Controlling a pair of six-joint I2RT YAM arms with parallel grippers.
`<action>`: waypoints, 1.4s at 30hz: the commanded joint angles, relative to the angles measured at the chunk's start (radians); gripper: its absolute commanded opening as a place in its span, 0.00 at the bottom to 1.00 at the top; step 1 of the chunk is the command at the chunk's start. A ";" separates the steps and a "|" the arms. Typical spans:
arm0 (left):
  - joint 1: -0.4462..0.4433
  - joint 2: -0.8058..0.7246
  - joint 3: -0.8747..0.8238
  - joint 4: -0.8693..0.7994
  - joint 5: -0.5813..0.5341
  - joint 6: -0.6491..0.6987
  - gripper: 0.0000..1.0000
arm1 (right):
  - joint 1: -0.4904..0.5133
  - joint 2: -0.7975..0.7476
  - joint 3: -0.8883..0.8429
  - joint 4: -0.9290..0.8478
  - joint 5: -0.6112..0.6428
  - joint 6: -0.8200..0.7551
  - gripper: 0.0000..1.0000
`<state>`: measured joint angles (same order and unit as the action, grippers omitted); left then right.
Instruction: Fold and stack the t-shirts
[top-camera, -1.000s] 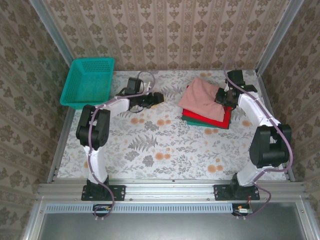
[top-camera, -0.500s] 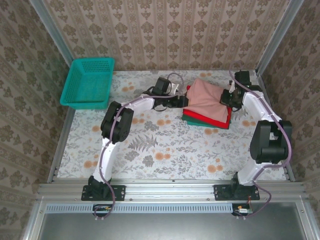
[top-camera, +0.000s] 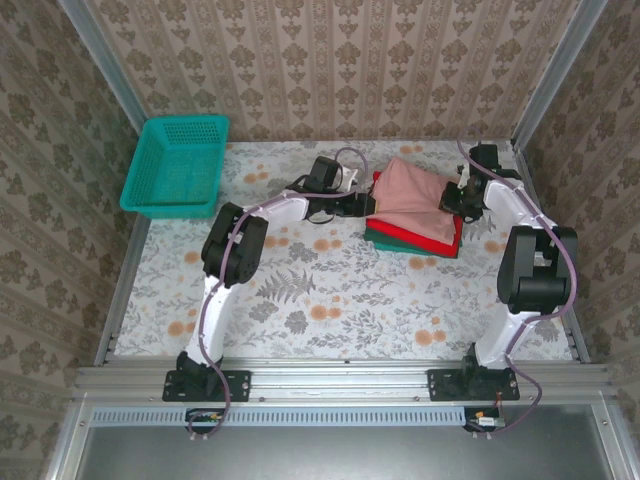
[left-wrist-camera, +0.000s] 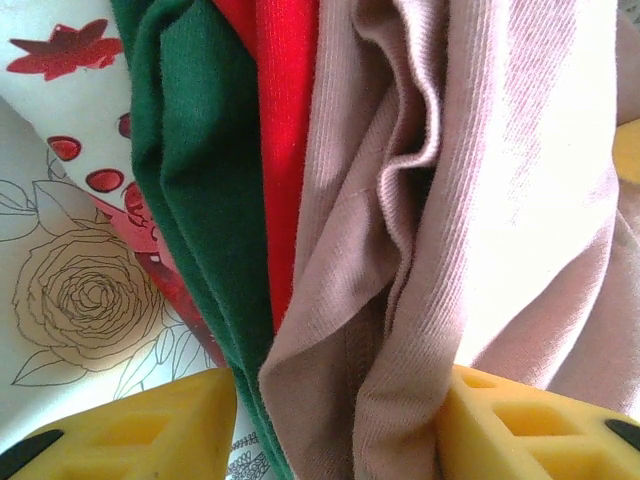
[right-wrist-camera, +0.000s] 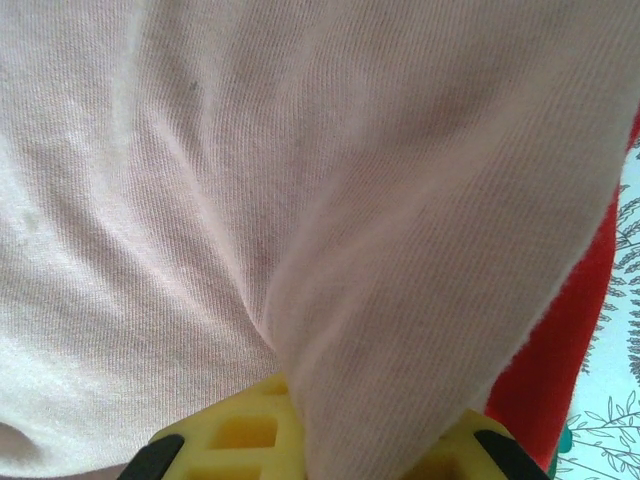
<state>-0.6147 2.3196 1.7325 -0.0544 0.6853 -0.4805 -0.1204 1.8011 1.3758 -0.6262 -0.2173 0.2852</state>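
1. Stack sits at the far right of the table (top-camera: 330, 300), on the floral cover. From the bottom it holds at least 4 layers: teal t-shirt, dark green t-shirt (top-camera: 420, 249), red t-shirt (top-camera: 398, 234), pink t-shirt (top-camera: 412, 198).
2. Pink t-shirt is loosely folded and lies skewed to those below it. Its far corner points toward the back wall. Red shows along the near edge and at the right side, and green shows as a thin strip under the red.
3. Left gripper (top-camera: 366, 205) is at the stack's left edge, with its arm stretched across the far half of the table.
4. Left wrist view: the 2 yellow fingers (left-wrist-camera: 150, 425) stand apart, with the bunched, rippled pink edge between them. The green and red layers run just beside the finger on the table side. Cannot tell whether the pads press the cloth.
5. Right gripper (top-camera: 448, 197) is at the stack's right side, against the pink cloth.
6. Right wrist view: the yellow fingers (right-wrist-camera: 240, 440) are drawn together, clamped on a fold of the pink t-shirt that rises from between them. The cloth spreads smooth above the pinch. A red edge shows at the right, with a sliver of floral cover past it.
7. Teal mesh basket (top-camera: 180, 165) sits at the far-left corner, well apart from the stack and from both grippers.
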 joint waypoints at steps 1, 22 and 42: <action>0.000 -0.068 0.015 -0.063 -0.034 0.048 0.54 | -0.010 -0.031 0.034 -0.010 -0.018 -0.024 0.15; -0.045 -0.262 -0.131 -0.030 -0.021 -0.006 0.07 | -0.010 -0.067 0.054 -0.052 0.085 -0.019 0.39; -0.081 -0.314 -0.289 0.005 -0.069 -0.090 0.38 | 0.146 -0.276 0.007 -0.087 0.454 0.078 0.73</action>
<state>-0.7059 2.0567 1.4532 -0.0536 0.6189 -0.5591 -0.0143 1.6371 1.4033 -0.6804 0.0917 0.3241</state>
